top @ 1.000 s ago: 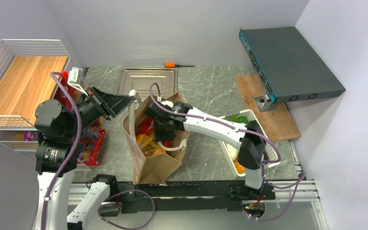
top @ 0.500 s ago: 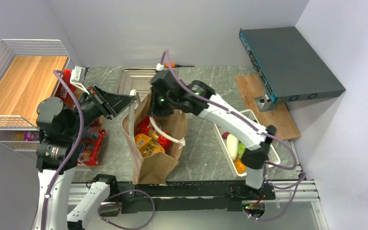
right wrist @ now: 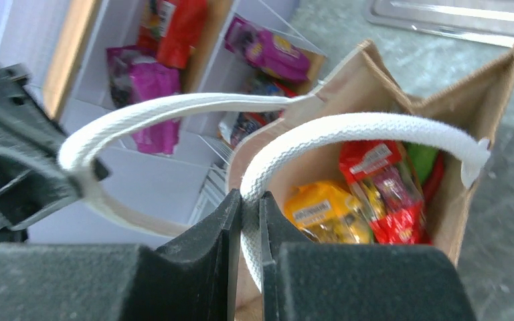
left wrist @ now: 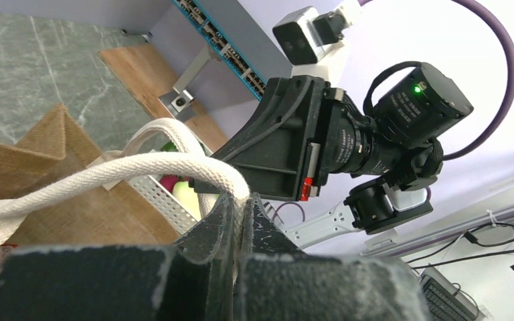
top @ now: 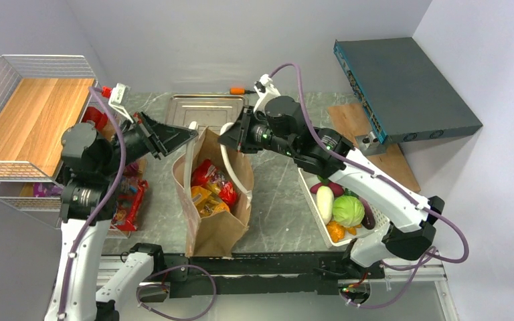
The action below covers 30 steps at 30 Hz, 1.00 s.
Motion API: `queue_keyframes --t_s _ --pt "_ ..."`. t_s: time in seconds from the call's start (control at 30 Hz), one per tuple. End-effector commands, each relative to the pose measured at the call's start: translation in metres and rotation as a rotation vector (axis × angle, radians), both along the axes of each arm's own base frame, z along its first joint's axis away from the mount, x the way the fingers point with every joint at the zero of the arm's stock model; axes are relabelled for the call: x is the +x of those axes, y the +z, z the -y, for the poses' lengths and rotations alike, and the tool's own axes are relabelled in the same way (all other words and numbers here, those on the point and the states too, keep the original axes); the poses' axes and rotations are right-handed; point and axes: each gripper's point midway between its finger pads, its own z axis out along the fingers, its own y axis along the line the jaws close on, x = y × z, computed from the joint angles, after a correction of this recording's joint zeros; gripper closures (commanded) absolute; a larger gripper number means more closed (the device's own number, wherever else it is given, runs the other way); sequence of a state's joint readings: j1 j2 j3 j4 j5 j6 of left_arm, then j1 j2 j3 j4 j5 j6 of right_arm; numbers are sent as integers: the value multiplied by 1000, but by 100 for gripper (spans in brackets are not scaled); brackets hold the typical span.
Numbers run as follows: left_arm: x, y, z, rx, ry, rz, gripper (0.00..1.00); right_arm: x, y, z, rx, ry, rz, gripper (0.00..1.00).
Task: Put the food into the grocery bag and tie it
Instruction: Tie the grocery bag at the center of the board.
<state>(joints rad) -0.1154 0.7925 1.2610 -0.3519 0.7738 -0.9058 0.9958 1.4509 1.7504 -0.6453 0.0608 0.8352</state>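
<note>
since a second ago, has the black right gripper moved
yes, the right gripper moved up from the brown paper bag's mouth, holding a white handle

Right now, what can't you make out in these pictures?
- Bag bottom: top view, packets cover it.
- Bag's inside: left wrist view, behind its wall, handle and left claw.
- Basket's right side: top view, right arm overhangs it.
- Shelf packets' labels: right wrist view, blurred.

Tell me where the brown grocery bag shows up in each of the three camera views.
Top external: the grocery bag stands open at the picture's centre.
Left wrist: lower left, only the brown upper edge shows.
Right wrist: centre to right, mouth open, snack packets inside.
Shared landmark: its white loop handles.
</note>
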Motion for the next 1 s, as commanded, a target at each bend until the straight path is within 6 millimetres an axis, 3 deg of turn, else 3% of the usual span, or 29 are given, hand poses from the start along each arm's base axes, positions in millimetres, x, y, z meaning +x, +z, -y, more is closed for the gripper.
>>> queue_keyframes --t_s 0.0,0.17,0.3,0.43,0.57,0.73,0.97 --pt "-11 49 7 -40 -77 206 100 0 55 -33 206 116 186 100" --pt "-14 54 13 6 -152 264 100 -41 66 -67 288 444 210 100" --pt "-18 52 14 37 -182 272 100 -75 64 -74 323 680 229 100" --pt "-32 49 18 75 -262 302 100 -93 56 -75 340 847 235 100" --pt "-49 38 20 115 -345 288 100 -88 62 -60 360 854 338 100" --pt "-57 22 21 106 -381 232 97 -75 82 -38 558 743 490 100" --pt "-58 15 23 90 -425 177 93 -69 91 -41 716 731 513 100"
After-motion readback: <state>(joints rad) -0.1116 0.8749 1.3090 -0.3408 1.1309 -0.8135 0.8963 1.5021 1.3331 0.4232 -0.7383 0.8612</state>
